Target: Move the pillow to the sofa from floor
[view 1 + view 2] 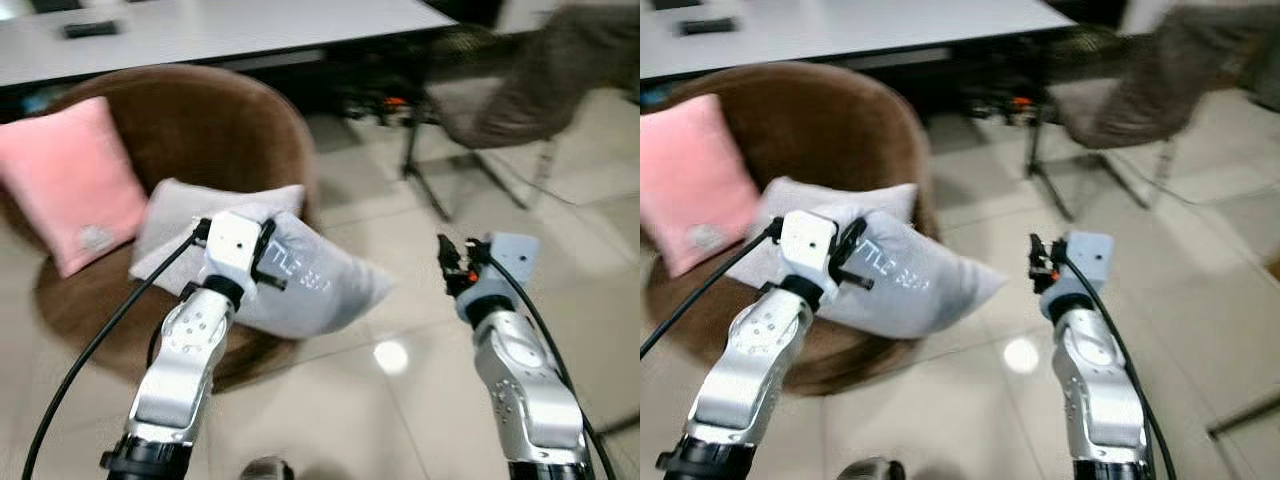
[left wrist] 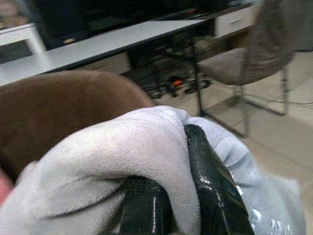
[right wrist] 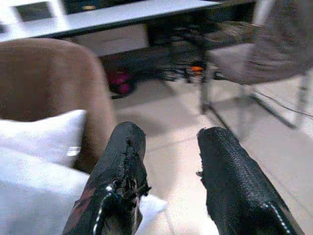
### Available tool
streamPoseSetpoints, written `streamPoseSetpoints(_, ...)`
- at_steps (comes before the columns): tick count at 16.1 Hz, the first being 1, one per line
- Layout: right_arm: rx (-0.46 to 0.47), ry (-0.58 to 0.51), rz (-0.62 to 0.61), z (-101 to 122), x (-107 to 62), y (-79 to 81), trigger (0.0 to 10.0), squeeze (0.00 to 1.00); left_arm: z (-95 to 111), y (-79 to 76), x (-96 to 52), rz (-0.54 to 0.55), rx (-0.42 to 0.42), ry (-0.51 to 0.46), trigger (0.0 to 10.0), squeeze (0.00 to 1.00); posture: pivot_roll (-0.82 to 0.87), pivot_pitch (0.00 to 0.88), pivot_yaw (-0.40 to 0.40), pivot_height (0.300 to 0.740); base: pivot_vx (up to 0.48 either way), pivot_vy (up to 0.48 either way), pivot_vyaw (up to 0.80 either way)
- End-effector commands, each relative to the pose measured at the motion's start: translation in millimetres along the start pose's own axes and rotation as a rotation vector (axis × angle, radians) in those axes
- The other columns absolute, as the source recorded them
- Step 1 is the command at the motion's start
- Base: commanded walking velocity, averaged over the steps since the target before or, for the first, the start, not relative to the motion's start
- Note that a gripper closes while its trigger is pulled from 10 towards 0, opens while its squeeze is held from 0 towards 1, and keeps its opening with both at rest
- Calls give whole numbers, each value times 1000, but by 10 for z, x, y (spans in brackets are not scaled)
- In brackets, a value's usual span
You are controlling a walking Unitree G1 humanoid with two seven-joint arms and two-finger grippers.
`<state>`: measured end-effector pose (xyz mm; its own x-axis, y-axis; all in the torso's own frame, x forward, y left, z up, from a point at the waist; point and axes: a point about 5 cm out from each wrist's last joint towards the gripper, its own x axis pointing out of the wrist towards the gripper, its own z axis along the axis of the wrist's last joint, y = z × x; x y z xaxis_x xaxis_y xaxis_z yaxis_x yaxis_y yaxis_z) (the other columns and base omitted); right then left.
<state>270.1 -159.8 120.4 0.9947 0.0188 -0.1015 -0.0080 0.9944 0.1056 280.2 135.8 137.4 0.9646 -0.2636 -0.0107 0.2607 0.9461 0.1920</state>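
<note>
left gripper [image 2: 171, 205] clenched on grey pillow [image 1: 320, 285] | pillow print unreadable | right gripper [image 3: 168, 166] released, beside pillow's corner

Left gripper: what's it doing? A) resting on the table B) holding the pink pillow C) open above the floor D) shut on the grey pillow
D: the left gripper has its two black fingers pinching a fold of the grey pillow at the brown chair.

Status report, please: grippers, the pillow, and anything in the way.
Left gripper jaws shut on grey pillow, held over brown sofa chair. Right gripper jaws open, holding nothing, beside pillow. Pink cushion and white cushion already on seat.
</note>
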Motion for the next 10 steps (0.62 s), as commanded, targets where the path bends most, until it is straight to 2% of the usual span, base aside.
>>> streamPoseSetpoints(1,20,-21,9,27,5,10,10000,0,116,72,-18,29,17,-51,10000,0,-34,0,63,740,0,0,800)
streamPoseSetpoints(3,4,-17,-23,23,19,-17,10000,0,116,98,-26,36,26,-45,10000,0,-29,0,58,740,0,0,800)
streamPoseSetpoints(4,30,-18,-42,26,28,-39,10000,0,116,105,-23,38,27,-44,10000,0,-28,0,58,740,0,0,800)
streamPoseSetpoints(6,42,-47,-20,74,43,-6,10000,0,108,104,-19,36,23,-39,10000,0,-30,0,61,740,0,0,794)
streamPoseSetpoints(8,5,-53,-11,95,49,21,10000,0,112,95,-13,33,21,-41,10000,0,-30,0,58,740,0,0,0)
streamPoseSetpoints(10,-39,-13,-40,51,71,20,10000,0,111,106,11,42,37,-32,10000,0,-26,0,52,740,0,0,0)
